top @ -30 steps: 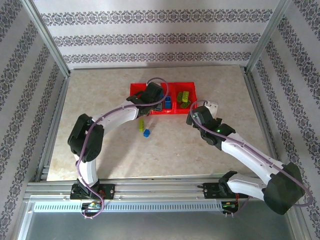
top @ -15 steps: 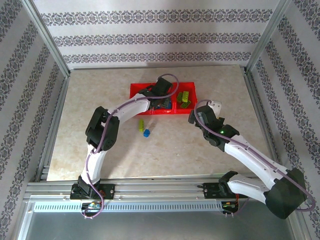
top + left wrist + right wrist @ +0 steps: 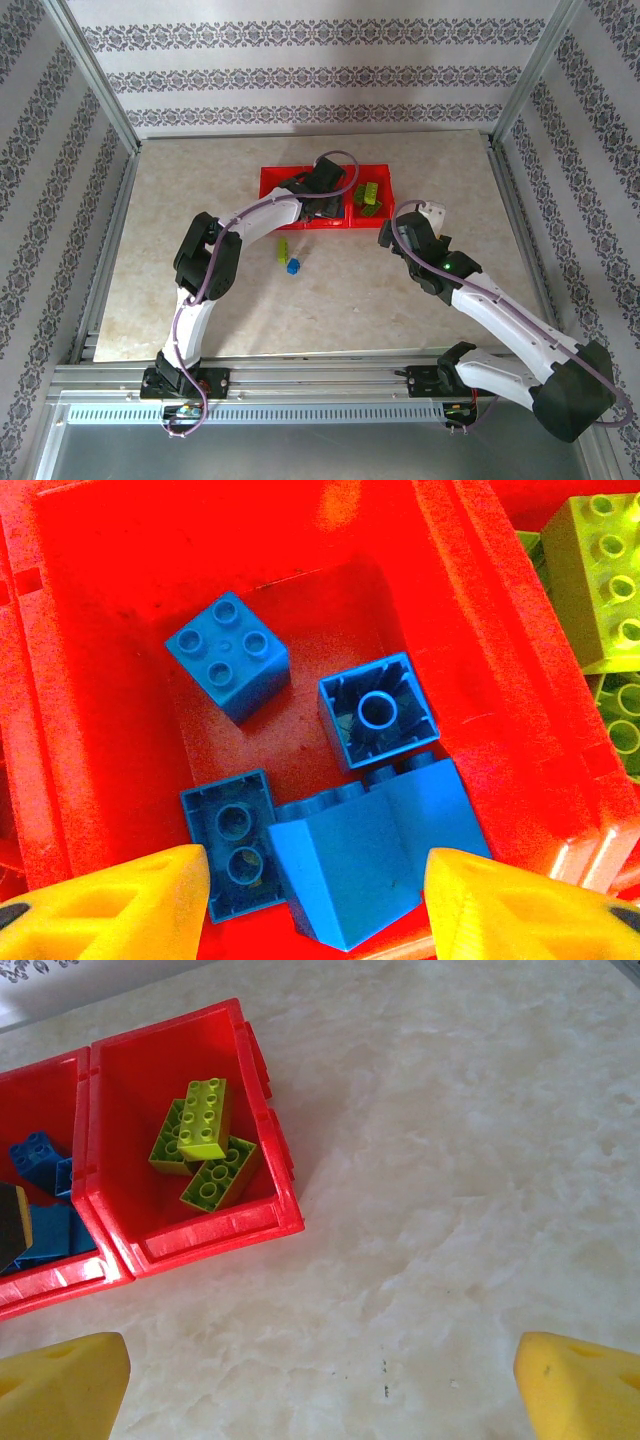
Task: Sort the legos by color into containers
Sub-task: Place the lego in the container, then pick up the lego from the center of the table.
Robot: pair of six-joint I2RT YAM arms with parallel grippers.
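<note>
The containers (image 3: 272,178) are red bins in a row at the table's far middle. My left gripper (image 3: 322,205) hangs over the middle bin (image 3: 120,540), which holds several blue legos. Its yellow fingers (image 3: 130,905) stand apart on either side of a large sloped blue brick (image 3: 375,865) lying on the bin floor, and the gripper (image 3: 315,900) is open. The right bin (image 3: 120,1070) holds yellow-green legos (image 3: 205,1120). My right gripper (image 3: 412,222) is open over bare table (image 3: 320,1380), near that bin's front right corner.
Two loose legos lie on the table in front of the tray: a yellow-green one (image 3: 284,248) and a blue one (image 3: 292,266). Metal frame posts and patterned walls surround the beige table (image 3: 200,200).
My left gripper swung right from the tray's left part to the middle bin, then opened; the sloped blue brick now lies free between its fingers. The right arm barely shifted.
</note>
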